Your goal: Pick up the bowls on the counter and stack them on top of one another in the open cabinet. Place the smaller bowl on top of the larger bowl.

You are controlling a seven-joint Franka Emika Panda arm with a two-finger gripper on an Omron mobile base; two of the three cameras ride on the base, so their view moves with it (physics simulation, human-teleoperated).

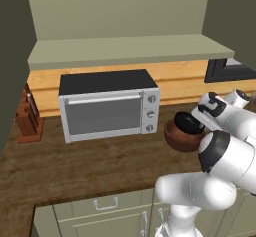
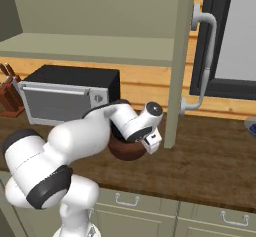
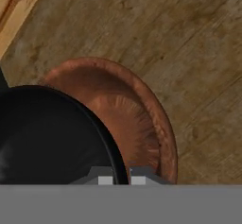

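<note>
The larger bowl (image 1: 181, 139) (image 2: 127, 151) (image 3: 137, 114), reddish-brown, sits on the dark wood counter (image 1: 75, 166) (image 2: 215, 161), right of the toaster oven. The smaller bowl (image 1: 188, 122) (image 3: 47, 138), near-black, hangs tilted over the larger bowl's rim; I cannot tell whether the two touch. My gripper (image 1: 199, 120) (image 3: 121, 176) is shut on the smaller bowl's rim, which runs between the fingertips in the hand view. The open cabinet's shelf (image 1: 130, 51) (image 2: 90, 46) lies above the oven. The arm hides much of both bowls in the right base view.
A silver toaster oven (image 1: 107, 106) (image 2: 65, 96) stands against the wall left of the bowls. A knife block (image 1: 27, 116) (image 2: 7, 93) is at the far left. A cabinet side wall (image 2: 177, 66) hangs just right of the bowls, and a dark window frame (image 2: 220, 36) lies beyond it.
</note>
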